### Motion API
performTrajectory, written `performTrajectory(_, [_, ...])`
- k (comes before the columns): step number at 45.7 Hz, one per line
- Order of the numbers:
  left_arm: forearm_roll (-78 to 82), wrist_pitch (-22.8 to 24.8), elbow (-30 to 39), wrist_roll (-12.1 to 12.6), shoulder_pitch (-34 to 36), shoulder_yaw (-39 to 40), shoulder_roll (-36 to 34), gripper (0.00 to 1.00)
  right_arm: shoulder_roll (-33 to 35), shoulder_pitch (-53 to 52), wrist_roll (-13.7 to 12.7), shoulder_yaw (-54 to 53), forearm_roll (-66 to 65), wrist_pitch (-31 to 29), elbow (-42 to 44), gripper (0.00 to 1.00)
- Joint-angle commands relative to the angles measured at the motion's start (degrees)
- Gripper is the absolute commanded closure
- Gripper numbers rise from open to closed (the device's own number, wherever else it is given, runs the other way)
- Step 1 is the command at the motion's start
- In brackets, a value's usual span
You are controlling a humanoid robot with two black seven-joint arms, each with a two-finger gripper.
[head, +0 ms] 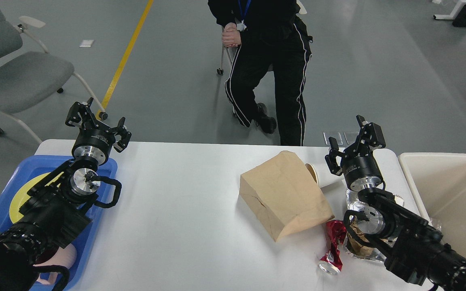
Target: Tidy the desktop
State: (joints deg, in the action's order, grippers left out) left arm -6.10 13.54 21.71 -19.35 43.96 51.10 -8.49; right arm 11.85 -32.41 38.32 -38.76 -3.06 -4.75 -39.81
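Note:
The white desktop (184, 210) fills the lower part of the head view. On its right half lies a brown paper bag (283, 194) with a white paper cup (318, 178) tipped over behind it. A crushed red can (332, 246) and a silver foil wrapper (356, 202) lie by my right arm. My right gripper (354, 139) is open and empty above the table's far right corner. My left gripper (97, 123) is open and empty over the far left edge, beside the blue tray (107, 165).
The blue tray holds a yellow plate (20, 194) and a pink mug (61, 258), mostly hidden by my left arm. A beige bin (451, 194) stands at the right. A seated person (263, 60) faces the table's far side. A grey chair (14, 76) stands far left.

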Motion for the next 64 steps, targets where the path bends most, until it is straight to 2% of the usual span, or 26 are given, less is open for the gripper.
performTrajectory(1, [0.1,0.9,0.0,-0.3,-0.6,-0.1,0.0,0.04,0.0,0.0,0.0,0.0,0.0,0.0,0.0,0.0])
performTrajectory(4, [0.3,2.8,0.0,-0.9,-1.9,-0.2,-0.1,0.04,0.0,0.1,0.0,0.0,0.0,0.0,0.0,0.0])
performTrajectory(10, [0.1,6.6,0.0,-4.6,-2.7,-0.1,-0.2,0.04,0.0,0.0,0.0,0.0,0.0,0.0,0.0,0.0])
performTrajectory(12, [0.1,6.6,0.0,-5.0,-2.7,0.0,-0.2,0.04,0.0,0.0,0.0,0.0,0.0,0.0,0.0,0.0])
performTrajectory(64, [0.1,6.6,0.0,-5.0,-2.7,0.0,-0.2,0.04,-0.1,0.0,0.0,0.0,0.0,0.1,0.0,0.0])
